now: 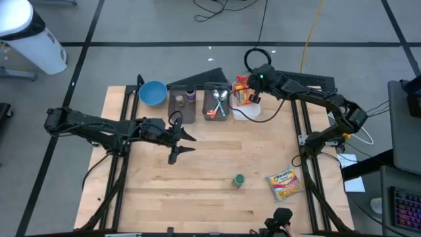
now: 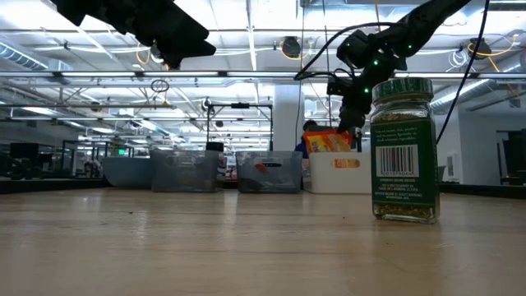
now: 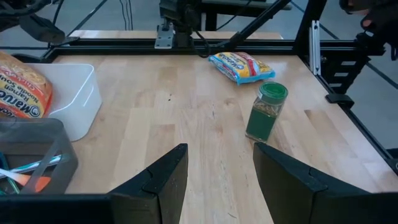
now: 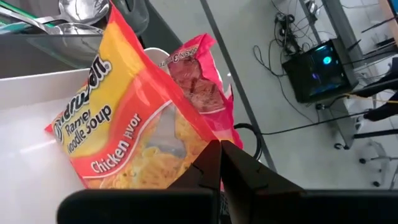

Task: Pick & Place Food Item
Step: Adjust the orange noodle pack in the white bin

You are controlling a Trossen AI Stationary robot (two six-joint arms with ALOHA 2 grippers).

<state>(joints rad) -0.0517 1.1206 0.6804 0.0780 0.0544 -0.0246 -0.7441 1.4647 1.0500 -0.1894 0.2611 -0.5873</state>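
A green-lidded spice jar [image 2: 402,150] stands upright in the near half of the bench [image 1: 210,191], with a second noodle packet [image 1: 285,184] lying flat just to its right. The task's thing, a ramen packet [image 4: 134,127], is at the far side, hanging over the white bin [image 1: 247,108] in the right gripper [image 1: 254,94], whose fingers are clenched on the packet's edge. It looks light and crinkly, a soft wrapper around a brittle noodle block; a pinch on the sealed edge, as here, likely holds without crushing the contents, though the film may slip. The left gripper [image 3: 217,180] hovers above mid-bench, left of centre, fingers parted and holding nothing. Beside the bin sit a tray of spoons [image 1: 218,104] and a blue bowl [image 1: 152,93].
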